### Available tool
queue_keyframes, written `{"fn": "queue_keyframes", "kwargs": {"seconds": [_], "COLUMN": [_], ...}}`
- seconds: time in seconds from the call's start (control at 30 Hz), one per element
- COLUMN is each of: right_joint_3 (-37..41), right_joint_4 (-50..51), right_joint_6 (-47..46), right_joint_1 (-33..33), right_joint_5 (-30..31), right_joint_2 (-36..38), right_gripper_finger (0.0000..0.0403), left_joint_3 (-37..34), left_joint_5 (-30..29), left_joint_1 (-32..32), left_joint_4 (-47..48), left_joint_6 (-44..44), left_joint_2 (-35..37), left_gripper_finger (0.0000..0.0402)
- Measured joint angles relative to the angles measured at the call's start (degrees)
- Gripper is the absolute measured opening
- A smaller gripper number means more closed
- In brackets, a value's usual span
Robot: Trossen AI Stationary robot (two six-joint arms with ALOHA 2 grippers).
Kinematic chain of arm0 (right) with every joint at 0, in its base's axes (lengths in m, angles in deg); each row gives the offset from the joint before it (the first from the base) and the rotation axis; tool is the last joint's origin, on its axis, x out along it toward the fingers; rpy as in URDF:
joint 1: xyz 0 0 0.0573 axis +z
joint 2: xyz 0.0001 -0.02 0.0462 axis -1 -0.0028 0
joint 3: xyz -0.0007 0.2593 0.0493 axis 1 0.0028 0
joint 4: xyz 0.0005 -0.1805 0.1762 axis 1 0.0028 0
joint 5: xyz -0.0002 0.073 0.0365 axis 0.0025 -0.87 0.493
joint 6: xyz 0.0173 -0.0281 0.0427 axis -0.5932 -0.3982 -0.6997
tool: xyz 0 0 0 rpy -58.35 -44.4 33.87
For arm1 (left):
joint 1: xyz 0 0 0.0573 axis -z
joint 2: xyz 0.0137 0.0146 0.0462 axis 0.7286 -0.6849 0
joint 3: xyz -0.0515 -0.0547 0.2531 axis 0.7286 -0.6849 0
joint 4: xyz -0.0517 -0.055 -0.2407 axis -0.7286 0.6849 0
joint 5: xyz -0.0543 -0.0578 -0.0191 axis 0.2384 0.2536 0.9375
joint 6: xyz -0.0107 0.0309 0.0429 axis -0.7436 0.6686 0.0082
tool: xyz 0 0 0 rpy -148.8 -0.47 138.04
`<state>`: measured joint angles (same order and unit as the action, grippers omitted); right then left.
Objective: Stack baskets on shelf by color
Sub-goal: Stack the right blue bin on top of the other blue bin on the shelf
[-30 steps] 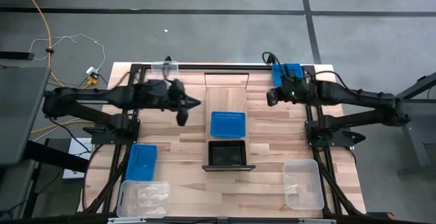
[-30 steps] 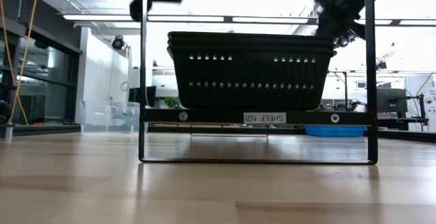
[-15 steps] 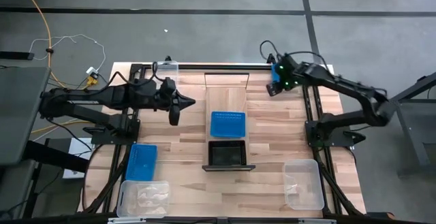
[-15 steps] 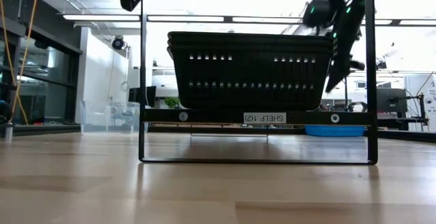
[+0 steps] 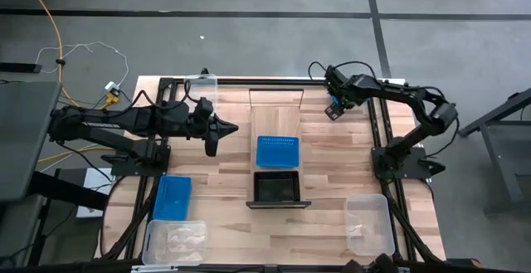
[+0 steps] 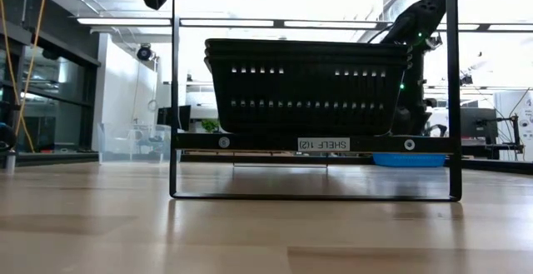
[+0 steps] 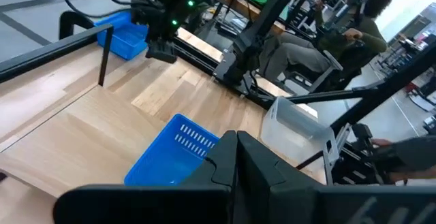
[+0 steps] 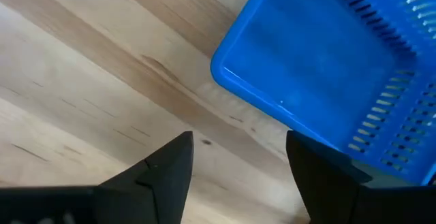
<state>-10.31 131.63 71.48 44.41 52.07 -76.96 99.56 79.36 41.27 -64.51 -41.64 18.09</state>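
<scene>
Swinging back w/ fingers spread wide, right gripper [image 8: 235, 163] now hangs over bright blue plastic basket [image 8: 334, 67] at table's far right corner, so I can grab it for shelf [image 5: 276, 99]; left gripper [image 5: 217, 129] clenched, empty.

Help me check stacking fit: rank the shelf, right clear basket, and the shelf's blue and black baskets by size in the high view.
1. shelf
2. right clear basket
3. blue basket and black basket: look alike, so unranked
</scene>
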Motion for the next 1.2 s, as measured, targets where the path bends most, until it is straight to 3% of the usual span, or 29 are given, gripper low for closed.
{"fn": "queue_keyframes", "kwargs": {"seconds": [0.33, 0.63, 0.97, 1.2], "right_joint_3": [-4.3, -9.7, -4.6, -4.0], "right_joint_4": [5.1, 9.3, 7.1, 3.7], "right_joint_6": [4.9, 7.0, 13.8, 14.3], "right_joint_1": [0.4, 0.4, 0.3, 0.0], "right_joint_5": [0.3, -6.5, -4.3, 1.5], "right_joint_2": [1.3, 1.9, -0.3, -3.6], "right_gripper_finger": [0.0227, 0.0227, 0.0227, 0.0226], "left_joint_3": [0.0, 0.0, 0.0, 0.0], "left_joint_5": [-0.9, -1.7, -1.9, -1.9], "left_joint_1": [0.0, 0.0, 0.0, 0.0], "left_joint_4": [-1.2, -1.1, -1.1, -1.1], "left_joint_6": [-1.1, -1.2, -1.2, -2.0], "left_joint_2": [0.0, 0.0, 0.0, 0.0], "left_gripper_finger": [0.0, 0.0, 0.0, 0.0]}}
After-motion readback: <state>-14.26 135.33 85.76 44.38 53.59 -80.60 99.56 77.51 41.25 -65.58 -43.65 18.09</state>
